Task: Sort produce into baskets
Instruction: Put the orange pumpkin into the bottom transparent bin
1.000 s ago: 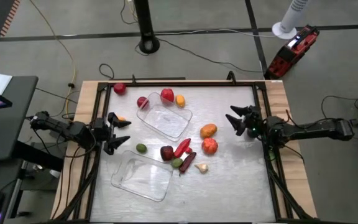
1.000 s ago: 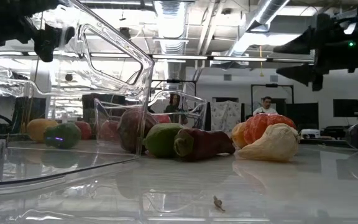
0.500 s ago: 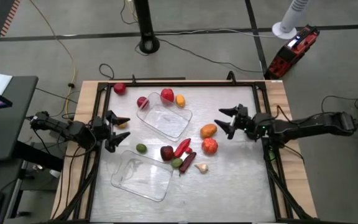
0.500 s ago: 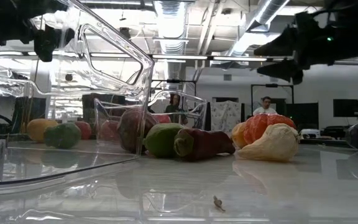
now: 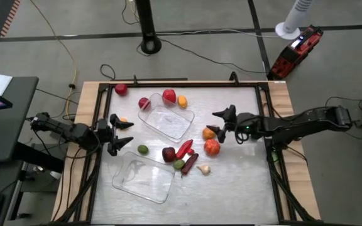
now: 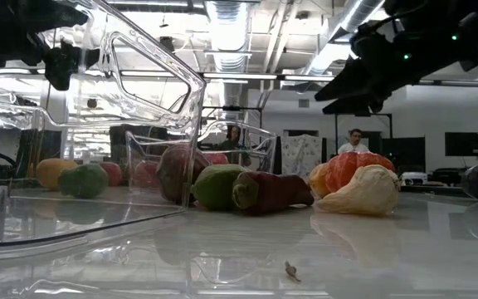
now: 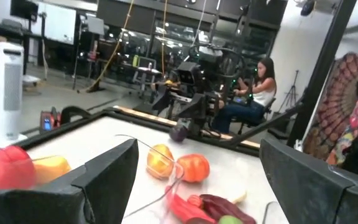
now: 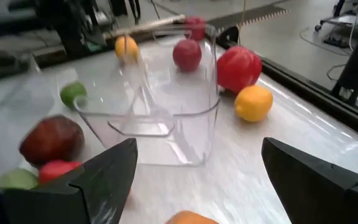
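Produce lies scattered mid-table: an orange fruit (image 5: 210, 134), a red-orange one (image 5: 212, 148), a red pepper (image 5: 185, 148), a dark maroon fruit (image 5: 169, 154), green pieces (image 5: 143, 149) and a whitish garlic (image 5: 203, 169). One clear basket (image 5: 167, 119) lies at centre far, ringed by red and yellow fruits (image 8: 238, 67). A second basket (image 5: 144, 177) lies nearer. My right gripper (image 5: 212, 122) hangs open just above the orange fruit, well clear of it in the low view (image 6: 347, 83). At the table's left edge my left gripper (image 5: 121, 133) waits open.
A red fruit (image 5: 121, 90) lies at the far left corner. A small orange piece (image 5: 124, 120) sits by my left gripper. A black frame (image 5: 181, 82) runs round the table top. People sit in the room beyond the table (image 7: 253, 87).
My right gripper has moved from the table's right edge toward its centre, over the orange fruit, tipping its fingers down and rolling a little, and it stays open. No produce or basket has shifted.
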Robot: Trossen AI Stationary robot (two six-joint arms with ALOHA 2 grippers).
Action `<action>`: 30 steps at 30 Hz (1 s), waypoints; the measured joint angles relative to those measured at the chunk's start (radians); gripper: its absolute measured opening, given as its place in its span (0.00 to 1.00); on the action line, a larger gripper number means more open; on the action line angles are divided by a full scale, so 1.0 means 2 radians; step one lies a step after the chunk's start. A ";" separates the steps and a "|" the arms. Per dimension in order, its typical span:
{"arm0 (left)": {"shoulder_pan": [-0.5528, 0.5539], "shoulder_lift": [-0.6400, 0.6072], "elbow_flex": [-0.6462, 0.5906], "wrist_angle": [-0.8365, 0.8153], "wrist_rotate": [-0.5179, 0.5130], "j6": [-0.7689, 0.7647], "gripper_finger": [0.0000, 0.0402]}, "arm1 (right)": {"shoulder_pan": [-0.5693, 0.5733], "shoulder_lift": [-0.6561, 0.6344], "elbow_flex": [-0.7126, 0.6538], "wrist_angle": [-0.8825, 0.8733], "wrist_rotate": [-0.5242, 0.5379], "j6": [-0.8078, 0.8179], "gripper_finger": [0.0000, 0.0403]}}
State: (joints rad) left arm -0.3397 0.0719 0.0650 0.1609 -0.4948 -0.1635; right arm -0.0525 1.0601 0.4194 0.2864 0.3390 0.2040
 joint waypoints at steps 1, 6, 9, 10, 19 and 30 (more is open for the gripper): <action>0.000 0.000 0.000 0.000 -0.001 0.008 0.80 | 0.000 0.006 0.005 -0.007 0.000 -0.002 0.92; 0.000 0.000 0.000 0.006 -0.021 0.018 0.80 | 0.000 0.028 0.024 -0.028 0.000 -0.010 0.92; 0.001 0.000 0.000 0.012 -0.023 0.018 0.80 | -0.001 0.040 0.024 -0.016 0.008 -0.024 0.92; 0.002 0.000 0.002 0.016 -0.022 0.018 0.80 | -0.003 0.043 0.024 -0.009 0.012 -0.028 0.92; 0.021 0.000 0.040 0.015 -0.032 0.026 0.80 | -0.010 0.044 0.082 -0.036 -0.001 -0.062 0.92; 0.069 0.000 0.064 0.014 -0.059 0.083 0.80 | -0.019 0.045 0.158 -0.121 -0.001 -0.092 0.92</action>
State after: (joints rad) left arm -0.2026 0.0719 0.1940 0.1886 -0.6125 0.0035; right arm -0.0898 1.1492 0.7354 0.0445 0.3375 0.0197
